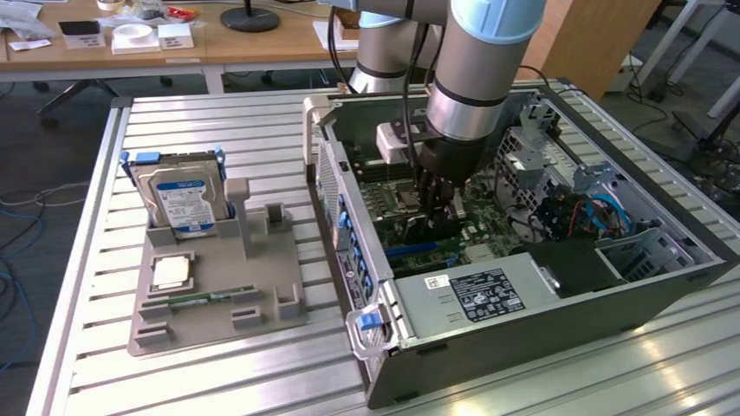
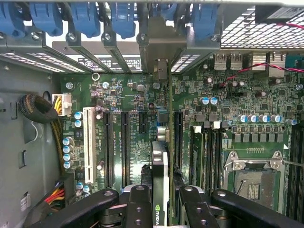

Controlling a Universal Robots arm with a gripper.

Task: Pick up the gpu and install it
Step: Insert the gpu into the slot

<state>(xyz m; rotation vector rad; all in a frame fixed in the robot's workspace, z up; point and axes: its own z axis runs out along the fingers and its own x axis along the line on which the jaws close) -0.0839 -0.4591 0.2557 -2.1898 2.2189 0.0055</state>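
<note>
The gripper (image 2: 160, 202) clamps the gpu (image 2: 160, 156) edge-on inside the computer case (image 1: 521, 312), against the motherboard (image 2: 128, 104) slots by its rear wall. Pickup is done, seating apparently unfinished.

The gripper (image 2: 161, 202) holds the gpu (image 2: 160, 161) edge-on between its black fingers (image 2: 139, 202), over the green motherboard (image 2: 133, 99). The card's silver bracket (image 2: 161, 45) is near the row of blue clips (image 2: 123, 19).
</note>
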